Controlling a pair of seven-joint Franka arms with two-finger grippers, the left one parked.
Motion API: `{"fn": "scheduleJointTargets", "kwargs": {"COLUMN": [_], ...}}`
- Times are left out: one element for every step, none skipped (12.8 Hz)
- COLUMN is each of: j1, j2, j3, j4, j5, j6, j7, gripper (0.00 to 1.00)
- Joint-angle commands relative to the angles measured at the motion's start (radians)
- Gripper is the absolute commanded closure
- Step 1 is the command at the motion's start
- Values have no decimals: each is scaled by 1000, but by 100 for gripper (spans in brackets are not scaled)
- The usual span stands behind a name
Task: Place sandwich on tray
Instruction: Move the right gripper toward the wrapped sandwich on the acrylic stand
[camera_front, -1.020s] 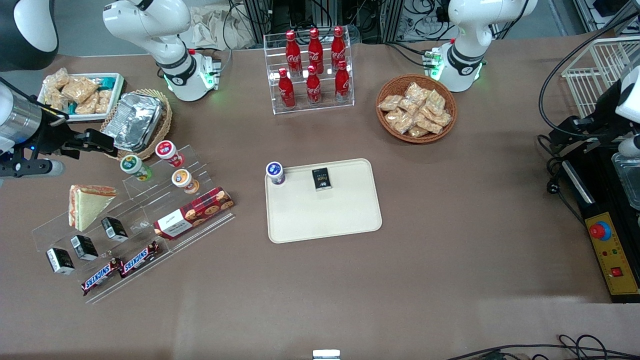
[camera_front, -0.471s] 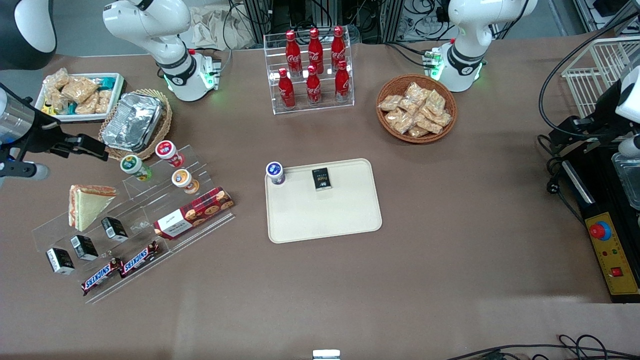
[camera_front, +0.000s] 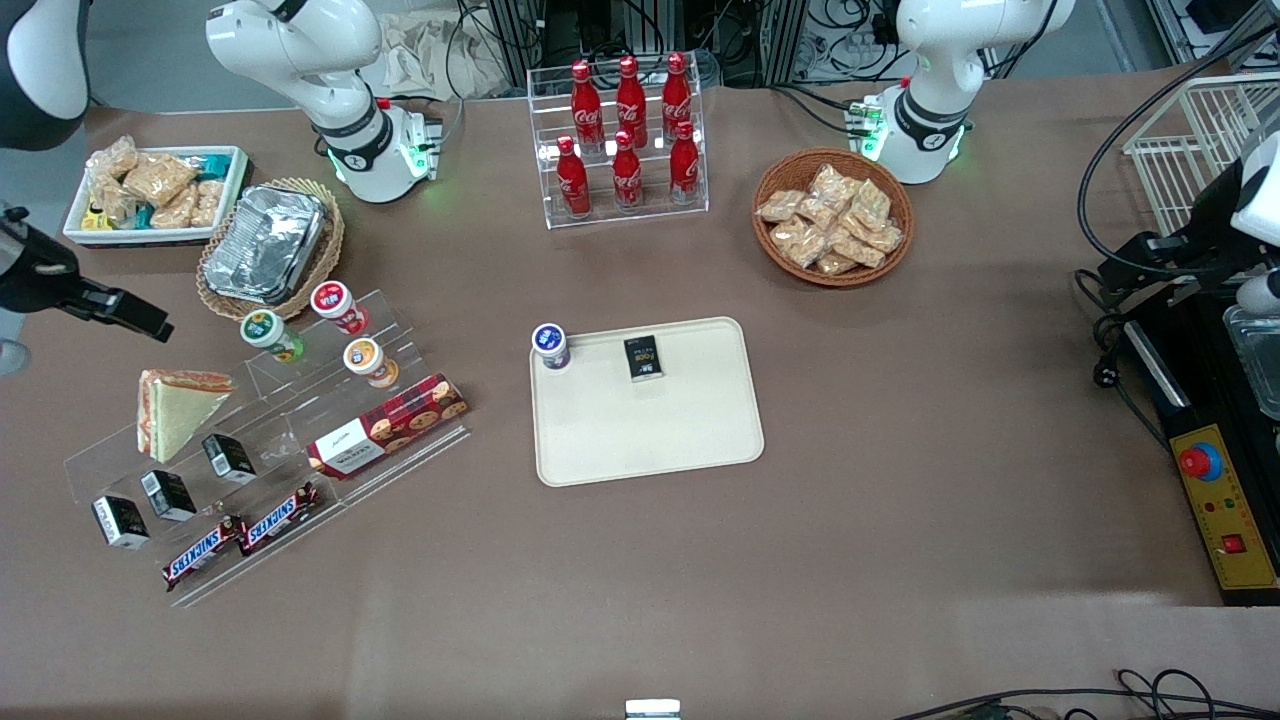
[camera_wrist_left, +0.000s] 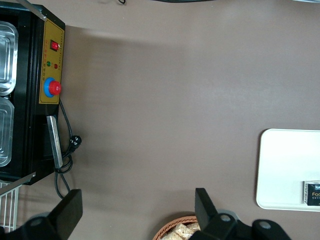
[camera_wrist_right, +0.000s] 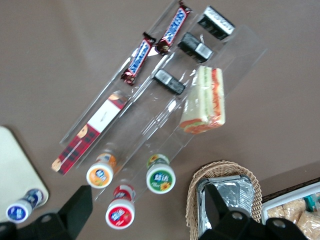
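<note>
The sandwich (camera_front: 178, 408) sat on the upper step of a clear stand (camera_front: 300, 400) at the working arm's end of the desk (camera_front: 900, 450). In the front view its long axis ran roughly 12 to 6 o'clock. The broad end with the orange-red filling was at 12, and the narrow tip pointed to about 6, toward the front camera. In the right wrist view the sandwich (camera_wrist_right: 205, 100) showed a pale bread face with the filling strip along one edge.

The gripper (camera_front: 150, 325) hung above the desk at about 10 o'clock from the sandwich, apart from it and nearer to the front camera than the white bin (camera_front: 75, 232). Its fingers (camera_wrist_right: 80, 200) were released, spread wide with nothing between them.

The tray (camera_front: 650, 430) lay at 3 o'clock from the sandwich, well apart. It carried a blue-lidded cup (camera_front: 550, 346) at its rim and a black packet (camera_front: 643, 357).

Between sandwich and tray stood three cups (camera_front: 368, 360) and a cookie box (camera_front: 388, 425) on the stand. At 5 o'clock from the sandwich, just beside its tip, was a black box (camera_front: 228, 458). Two more (camera_front: 167, 494) were lower down, and two Snickers bars (camera_front: 205, 550) lay on the lowest step. A foil container (camera_front: 265, 243) in a basket was at 1 o'clock from the sandwich.
</note>
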Motion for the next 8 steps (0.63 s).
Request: {"fn": "scheduleJointTargets", "kwargs": {"j1": [-66, -87, -103, -103, -112, -130, -142, -150], "j2": [57, 61, 69, 86, 95, 107, 121, 130], "j3": [4, 4, 4, 4, 4, 5, 5, 5], "j4": [25, 19, 14, 14, 13, 8, -4, -18], "j5": [-16, -13, -8, -10, -10, -8, -7, -7], "j6": [14, 15, 15, 18, 23, 32, 50, 73], "j7": [23, 40, 99, 176, 195, 195, 195, 195], "gripper": [0, 0, 0, 0, 0, 0, 0, 0]}}
